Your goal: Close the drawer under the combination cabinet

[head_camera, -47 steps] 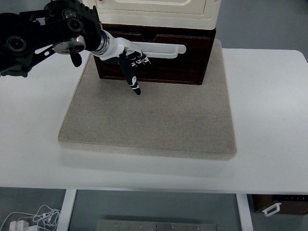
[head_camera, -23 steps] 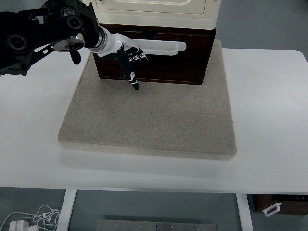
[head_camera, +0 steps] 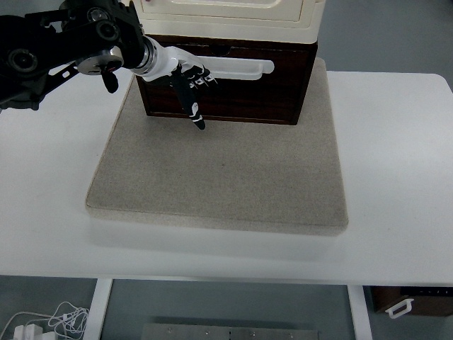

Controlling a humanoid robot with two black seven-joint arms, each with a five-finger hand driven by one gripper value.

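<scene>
Fingers (head_camera: 192,106) loosely extended, holding nothing, left hand (head_camera: 185,76) against the dark drawer (head_camera: 241,85) front beside its white handle (head_camera: 241,69); beige mat (head_camera: 219,177) on white table (head_camera: 396,177).

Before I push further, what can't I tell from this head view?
- Whether the drawer is fully shut: seen from above, any gap is unreadable.
- Contact of the left robot hand with the drawer front: its fingers overlap the white handle.
- Upper cream cabinet: cut off by the top edge.
- Right arm: out of view.
</scene>
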